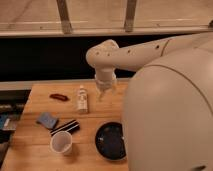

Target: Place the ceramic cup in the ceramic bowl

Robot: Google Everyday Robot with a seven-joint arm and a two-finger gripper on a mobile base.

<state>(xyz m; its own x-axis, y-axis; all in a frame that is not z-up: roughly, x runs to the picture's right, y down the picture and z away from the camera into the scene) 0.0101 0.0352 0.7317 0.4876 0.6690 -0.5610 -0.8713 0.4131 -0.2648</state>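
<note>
1. Light wooden butcher-block table (35, 155) fills the lower left of the camera view; plank seams are visible.
2. Behind the table: pale ledge (50, 83), then a wide dark band of wall (45, 57), then a bright strip with two slanted grey metal posts (64, 16).
3. Small plain white tapered ceramic cup (61, 142) sits on the table near its front edge, pale inside facing the camera, empty.
4. Round shallow glossy black ceramic bowl (111, 141) is right of the cup, apart from it, partly hidden by the robot's big white rounded body (170, 120).
5. Flat black-and-white striped block (65, 127) is just behind the cup; a blue-grey folded cloth (47, 120) lies to its left.
6. Small clear bottle with white cap (82, 99) lies mid-table; a small red oblong item (59, 97) is to its left.
7. White arm bends down; the gripper (103, 91) hangs over the table's back, just right of the bottle, well away from cup and bowl. It is partly open.
</note>
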